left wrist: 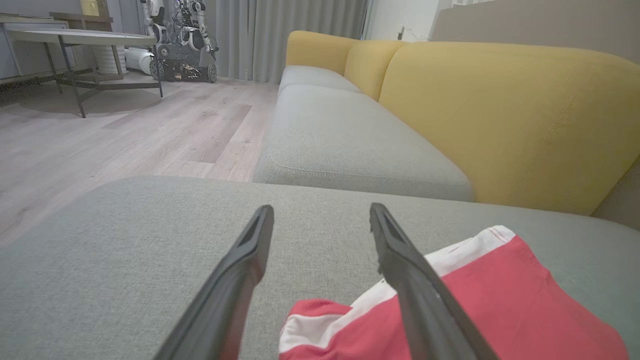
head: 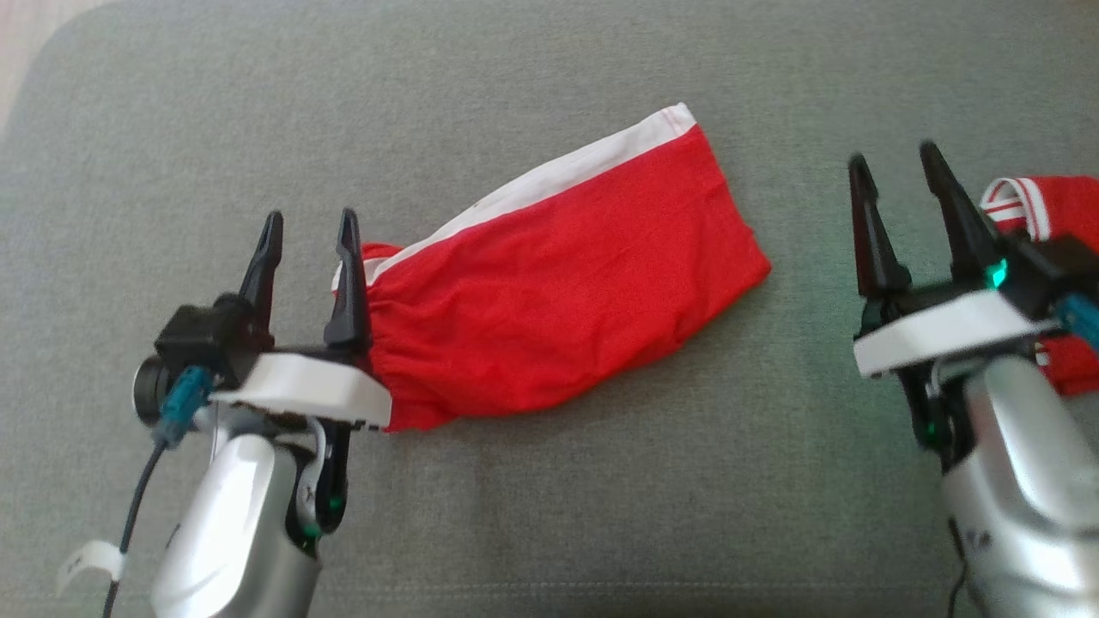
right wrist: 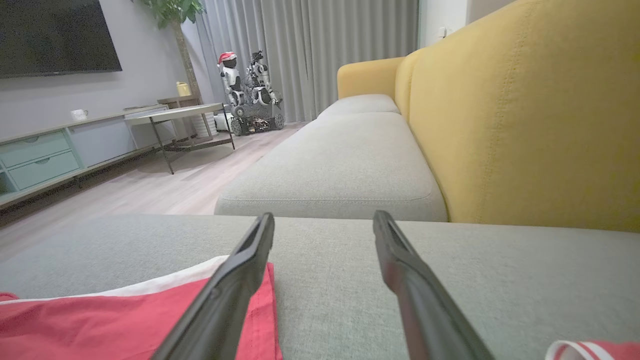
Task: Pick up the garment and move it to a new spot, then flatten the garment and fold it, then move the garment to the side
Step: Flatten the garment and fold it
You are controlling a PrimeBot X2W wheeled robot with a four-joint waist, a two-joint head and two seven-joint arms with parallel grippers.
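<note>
left hand [head: 311, 215]: spread wide, empty | right hand [head: 893, 153]: spread wide, empty | garment [head: 567, 292]: red, white band, on grey cushion [head: 549, 69]

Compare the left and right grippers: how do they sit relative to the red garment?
The left gripper stands at the red garment's gathered end, one finger overlapping the cloth. The right gripper stands clear of its other end, over bare grey cushion. The right gripper has a red cloth with striped trim beside it, while the left gripper's neighbour is the garment itself. Both are open and hold nothing.
</note>
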